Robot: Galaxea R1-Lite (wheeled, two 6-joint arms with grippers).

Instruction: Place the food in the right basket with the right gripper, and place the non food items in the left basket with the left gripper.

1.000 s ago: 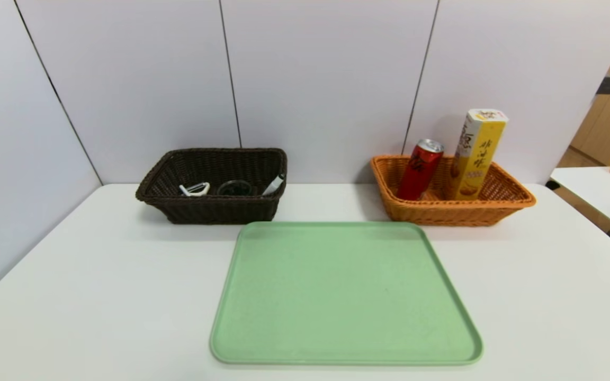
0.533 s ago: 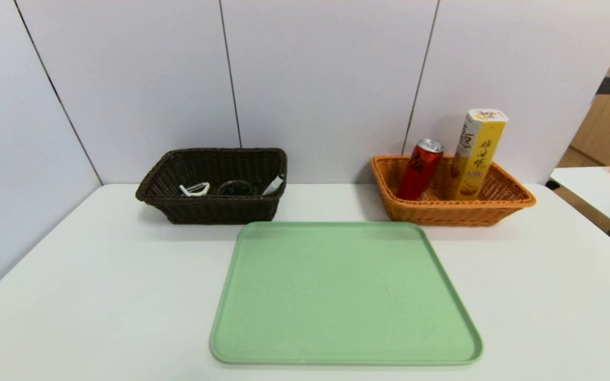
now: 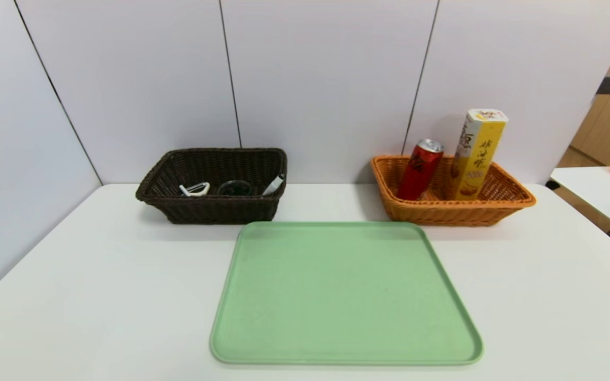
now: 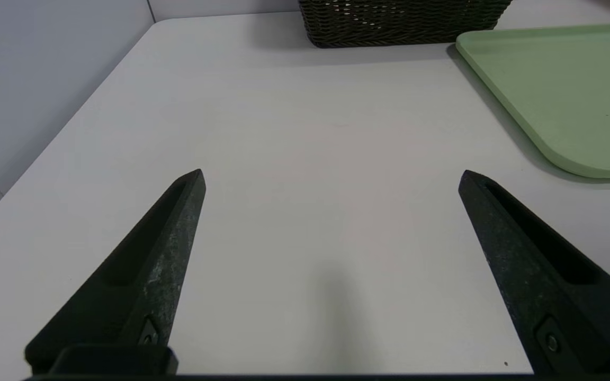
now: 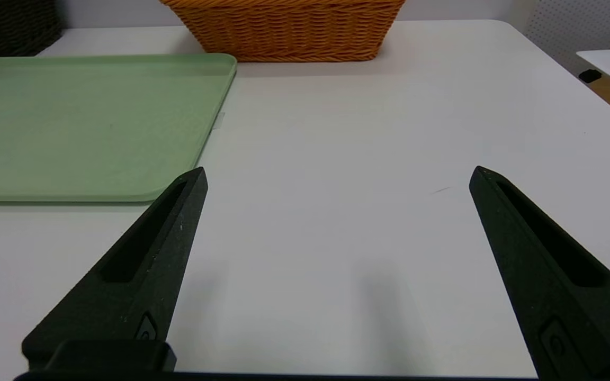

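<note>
Left hand (image 4: pixel 331 177): fingers spread, holding nothing, low over bare worktop (image 3: pixel 98 286). Right hand (image 5: pixel 337 174): likewise. Green tray (image 3: pixel 344 296): frame centre. Dark basket (image 3: pixel 212 207), upper left: peeler (image 3: pixel 195 189), cup (image 3: pixel 234 187), marker (image 3: pixel 274 184). Orange basket (image 3: pixel 450 211), upper right: red can (image 3: pixel 420 169), yellow box (image 3: pixel 477 153), both leaning.

Yellow snack box (image 3: pixel 477 153): dark Chinese characters down its side, not legible. Red can (image 3: pixel 420 169): dark markings, unreadable.
</note>
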